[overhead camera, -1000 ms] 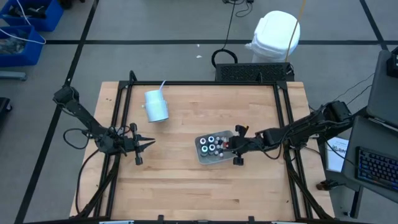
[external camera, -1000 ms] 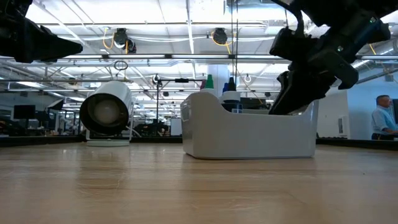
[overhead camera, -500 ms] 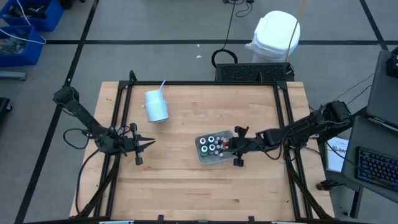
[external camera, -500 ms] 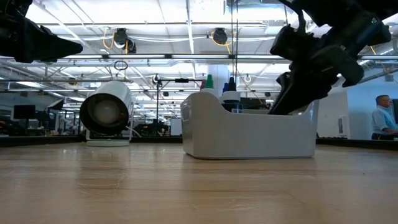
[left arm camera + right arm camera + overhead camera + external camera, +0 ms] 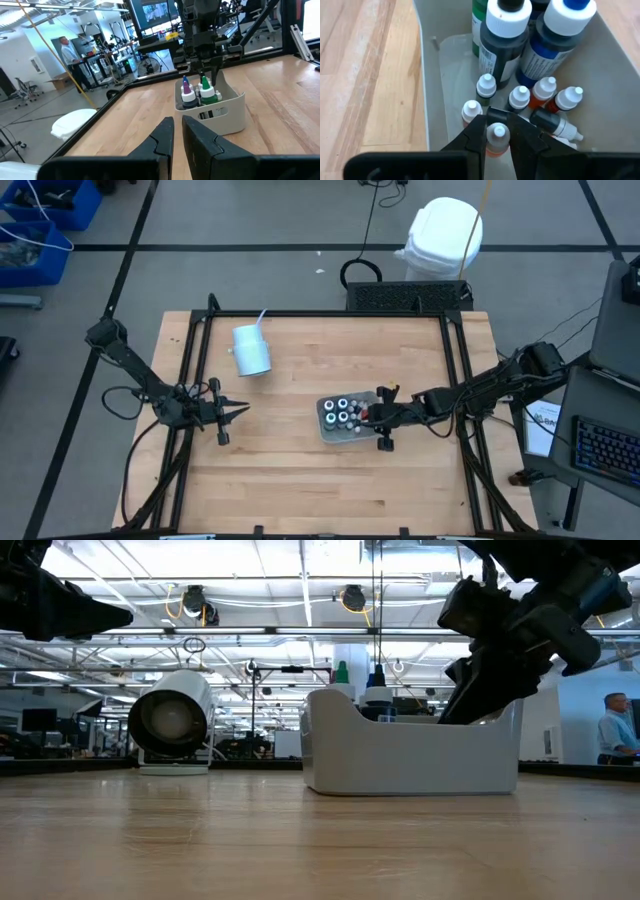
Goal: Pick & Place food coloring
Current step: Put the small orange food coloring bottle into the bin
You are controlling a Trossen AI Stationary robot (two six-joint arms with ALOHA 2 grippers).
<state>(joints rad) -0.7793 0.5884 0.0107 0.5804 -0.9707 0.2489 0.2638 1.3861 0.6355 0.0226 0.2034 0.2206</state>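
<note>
Right gripper (image 5: 497, 134) down inside tray (image 5: 330, 430), fingers pinching a small white-capped bottle (image 5: 496, 139) at tray's right end. Other small bottles (image 5: 520, 97) crowded just beside, tall dark bottles (image 5: 501, 37) standing beyond toward far wall; little free room either side of fingers. Tray near table (image 5: 300, 480) centre, well clear of all edges. Open wood in front of and left of tray. Cup (image 5: 251, 350) on its side near back left, well apart. Left gripper (image 5: 238, 409) hovering over left table edge, fingers pressed nearly together, apparently empty. Bottle contact with tray floor unclear.
</note>
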